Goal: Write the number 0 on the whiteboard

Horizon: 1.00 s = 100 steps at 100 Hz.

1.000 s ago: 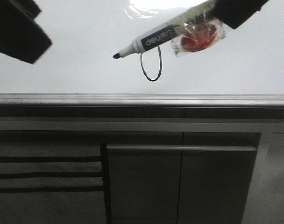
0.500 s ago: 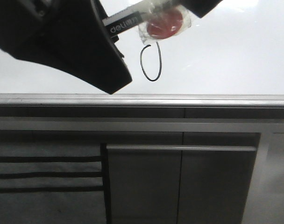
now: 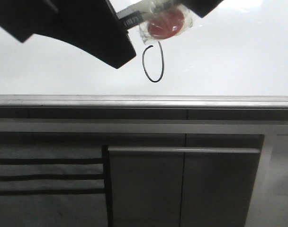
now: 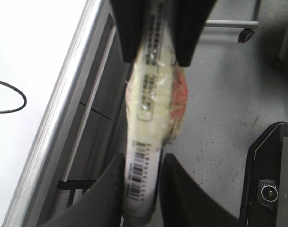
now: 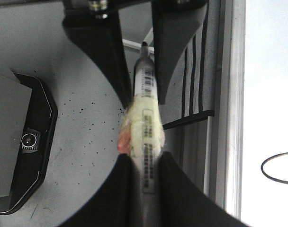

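Note:
The number 0 (image 3: 162, 61) is a thin black oval on the whiteboard (image 3: 229, 56), just above the board's grey edge strip (image 3: 144, 100). Part of it also shows in the left wrist view (image 4: 23, 99) and the right wrist view (image 5: 262, 168). A white marker pen (image 3: 132, 19) with a taped-on red pad (image 3: 166, 24) hangs over the 0. My right gripper (image 3: 201, 5) (image 5: 146, 165) is shut on its rear part. My left gripper (image 3: 118, 33) (image 4: 143, 165) is closing on its barcode end and hides the tip in the front view.
Dark grey cabinet panels (image 3: 182, 184) with a handle bar lie below the edge strip. A black base unit (image 4: 272, 175) (image 5: 16, 156) sits on the speckled grey floor. A caster wheel (image 4: 247, 34) is further off.
The left gripper came in from the left over the pen's tip end. The right gripper carried the pen slightly left. The 0 now shows whole.

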Each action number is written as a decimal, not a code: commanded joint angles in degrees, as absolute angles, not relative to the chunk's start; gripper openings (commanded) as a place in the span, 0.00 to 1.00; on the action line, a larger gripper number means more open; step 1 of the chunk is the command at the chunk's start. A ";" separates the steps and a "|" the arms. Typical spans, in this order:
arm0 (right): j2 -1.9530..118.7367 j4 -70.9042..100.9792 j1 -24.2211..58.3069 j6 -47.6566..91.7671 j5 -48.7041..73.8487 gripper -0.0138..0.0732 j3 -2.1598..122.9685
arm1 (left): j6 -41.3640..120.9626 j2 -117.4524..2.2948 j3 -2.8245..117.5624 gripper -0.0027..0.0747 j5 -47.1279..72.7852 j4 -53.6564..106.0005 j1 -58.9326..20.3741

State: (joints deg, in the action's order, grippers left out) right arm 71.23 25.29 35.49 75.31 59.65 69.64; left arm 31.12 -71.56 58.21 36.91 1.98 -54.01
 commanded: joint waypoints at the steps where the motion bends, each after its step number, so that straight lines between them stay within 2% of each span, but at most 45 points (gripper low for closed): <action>1: 69.69 27.07 35.57 75.75 58.04 0.09 70.96 | 30.99 -70.38 60.28 0.15 33.59 2.32 -54.40; 7: 69.69 27.07 35.57 75.59 57.92 0.14 70.96 | 30.89 -70.38 60.28 0.13 33.59 2.32 -54.40; 22: 69.43 26.94 35.14 74.30 57.82 0.40 71.19 | 30.37 -70.38 60.28 0.08 33.59 2.32 -54.28; 28: 68.97 26.52 33.96 72.36 57.82 0.45 71.91 | 29.53 -70.38 60.28 0.07 33.49 2.32 -53.49; 46: 64.06 25.55 24.75 65.92 58.00 0.46 73.39 | 22.49 -70.25 58.23 0.04 27.62 2.32 -45.22; 63: 60.19 25.55 15.88 61.51 63.38 0.46 73.01 | 16.50 -71.21 52.37 0.04 11.10 4.61 -34.03; 75: 59.26 25.55 14.68 61.42 64.42 0.46 71.55 | 16.42 -74.82 51.59 0.04 4.73 10.42 -25.92; 85: 59.26 25.55 14.68 61.42 64.42 0.46 70.21 | 16.42 -78.50 53.08 0.05 4.09 12.70 -21.13; 100: 59.26 25.65 14.68 61.42 64.32 0.46 68.12 | 16.42 -82.62 55.99 0.05 4.80 12.70 -18.37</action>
State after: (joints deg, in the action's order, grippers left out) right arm 60.25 24.09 15.03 61.62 66.49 67.47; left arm 17.12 -82.72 52.64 8.55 11.55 -19.31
